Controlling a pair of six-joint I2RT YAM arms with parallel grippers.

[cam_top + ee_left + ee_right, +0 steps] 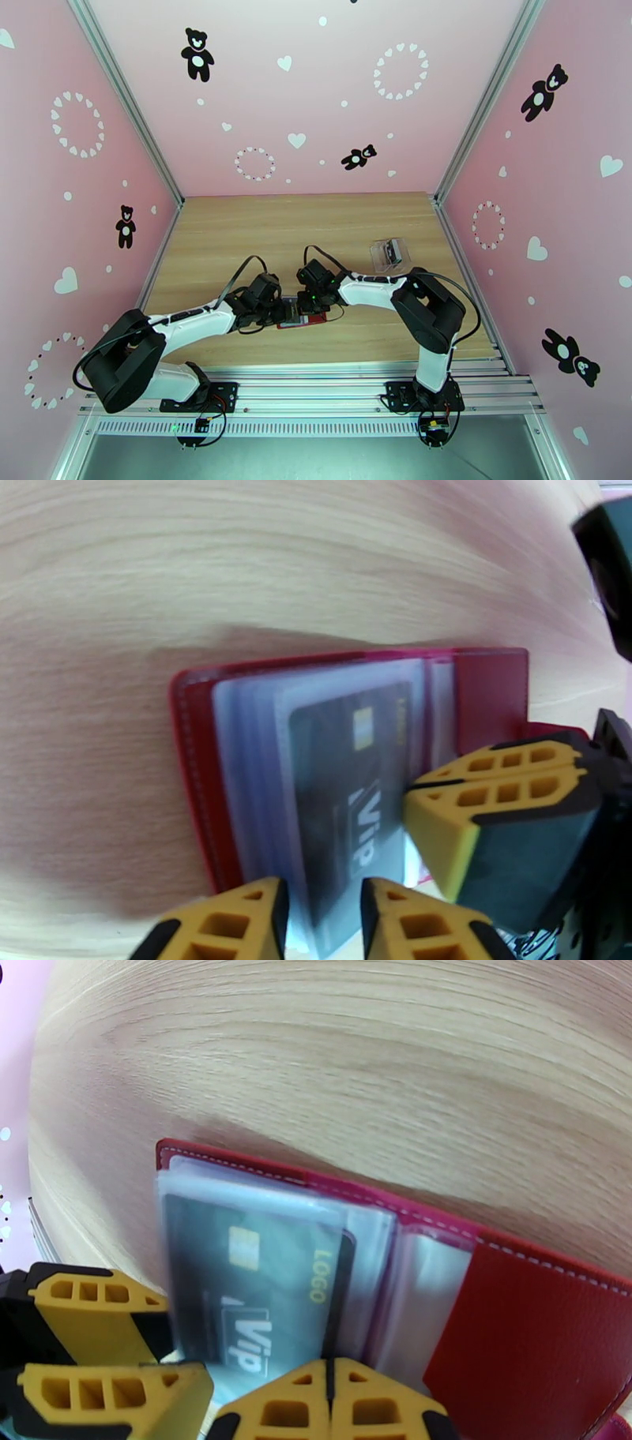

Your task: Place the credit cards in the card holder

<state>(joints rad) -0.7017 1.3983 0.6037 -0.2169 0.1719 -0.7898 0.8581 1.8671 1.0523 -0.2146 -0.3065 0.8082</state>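
On table [355, 1078], open red card holder [537, 1331]

A light wooden tabletop [237, 229] lies between pink walls [95, 197] printed with black teddy bears and white hearts. A small clear plastic box [381, 253] rests on the tabletop's right half. Silver aluminium rails [316, 379] run along the tabletop's near edge.

Overhead; wrist close-ups sharing card holder [490, 693]

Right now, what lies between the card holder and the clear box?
Top view: the right arm's wrist crosses above the table between card holder and clear box.
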